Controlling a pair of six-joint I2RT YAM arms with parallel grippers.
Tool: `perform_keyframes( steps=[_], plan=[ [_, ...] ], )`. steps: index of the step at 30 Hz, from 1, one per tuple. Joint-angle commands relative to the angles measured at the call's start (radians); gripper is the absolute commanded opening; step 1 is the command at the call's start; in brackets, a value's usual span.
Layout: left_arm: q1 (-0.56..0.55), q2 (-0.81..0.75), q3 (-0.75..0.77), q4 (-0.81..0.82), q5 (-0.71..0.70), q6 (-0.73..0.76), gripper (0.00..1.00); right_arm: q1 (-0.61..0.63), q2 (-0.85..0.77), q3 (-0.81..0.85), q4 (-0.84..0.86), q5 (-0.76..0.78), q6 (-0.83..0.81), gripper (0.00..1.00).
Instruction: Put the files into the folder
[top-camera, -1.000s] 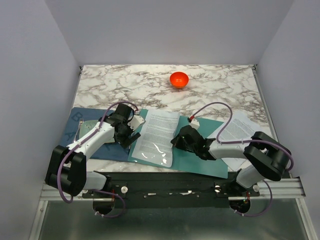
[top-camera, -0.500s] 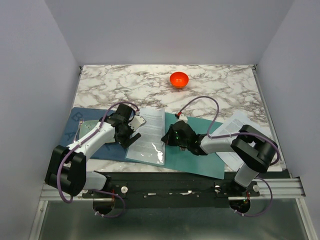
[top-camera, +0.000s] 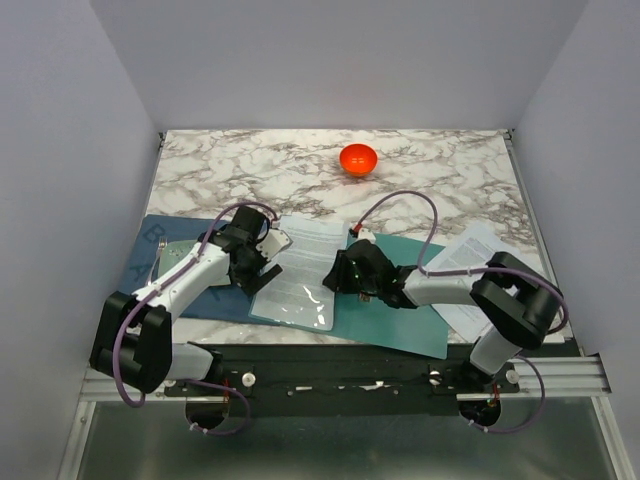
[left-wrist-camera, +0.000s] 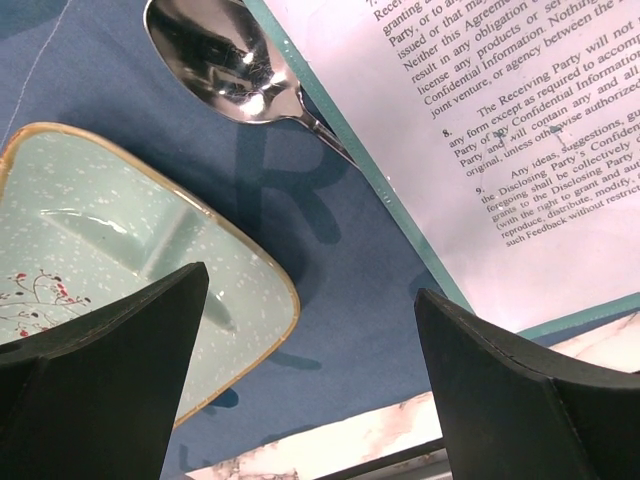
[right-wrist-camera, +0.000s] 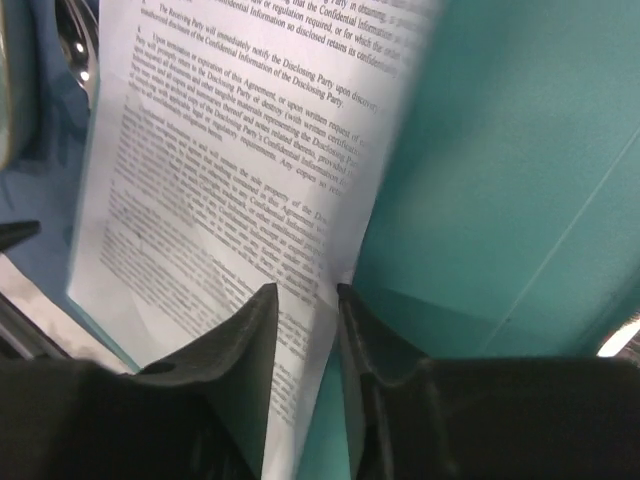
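The teal folder (top-camera: 400, 300) lies open near the table's front edge. The files (top-camera: 297, 268), white sheets with dense black text, lie over its left half. My right gripper (top-camera: 338, 276) is opening at the files' right edge; in the right wrist view the gripper (right-wrist-camera: 335, 295) is at the sheets' edge above the folder (right-wrist-camera: 520, 170). My left gripper (top-camera: 262, 272) is open and empty over the blue mat, just left of the files. In the left wrist view the gripper (left-wrist-camera: 310, 285) has the files (left-wrist-camera: 500, 110) and the folder's edge (left-wrist-camera: 400, 210) at upper right.
A dark blue mat (top-camera: 165, 275) at left holds a pale green tray (left-wrist-camera: 110, 250) and a metal spoon (left-wrist-camera: 225, 60). More printed sheets (top-camera: 470, 270) lie right of the folder. An orange bowl (top-camera: 358, 158) stands at the back.
My right gripper has moved left, pulling the files left over the folder's left half. The left arm has hardly moved.
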Motion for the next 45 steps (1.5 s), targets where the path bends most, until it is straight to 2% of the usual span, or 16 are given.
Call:
perform_keyframes(
  steps=[1,7,9,10,14,18,24,27,28,29,35,45],
  plan=[
    [-0.007,-0.040,0.080,-0.075,0.020,0.002,0.99,-0.001,-0.124,-0.029,-0.108,0.013,-0.012,0.45],
    [-0.018,-0.046,0.246,-0.188,0.153,-0.079,0.99,-0.009,-0.320,-0.131,-0.234,0.101,0.011,0.47],
    [-0.035,-0.047,0.312,-0.214,0.206,-0.113,0.99,-0.012,-0.364,-0.176,-0.245,0.127,0.046,0.43],
    [-0.041,-0.046,0.330,-0.218,0.276,-0.124,0.99,-0.026,-0.391,-0.214,-0.245,0.130,0.058,0.41],
    [-0.113,0.004,0.430,-0.219,0.399,-0.204,0.99,-0.056,-0.410,-0.271,-0.251,0.133,0.104,0.33],
    [-0.216,0.129,0.488,-0.192,0.442,-0.274,0.99,-0.073,-0.401,-0.291,-0.253,0.138,0.127,0.27],
    [-0.315,0.269,0.530,-0.100,0.393,-0.383,0.78,-0.101,-0.414,-0.325,-0.253,0.147,0.152,0.25],
    [-0.349,0.334,0.531,-0.058,0.376,-0.427,0.51,-0.113,-0.436,-0.337,-0.253,0.145,0.164,0.24],
    [-0.357,0.351,0.536,-0.053,0.382,-0.431,0.35,-0.118,-0.445,-0.346,-0.253,0.145,0.169,0.23],
    [-0.375,0.368,0.553,-0.052,0.382,-0.440,0.32,-0.119,-0.448,-0.352,-0.253,0.145,0.178,0.22],
    [-0.421,0.472,0.584,0.006,0.410,-0.515,0.32,-0.121,-0.463,-0.374,-0.265,0.159,0.215,0.21],
    [-0.454,0.634,0.639,0.083,0.373,-0.569,0.32,-0.132,-0.509,-0.394,-0.271,0.173,0.228,0.19]
  ],
)
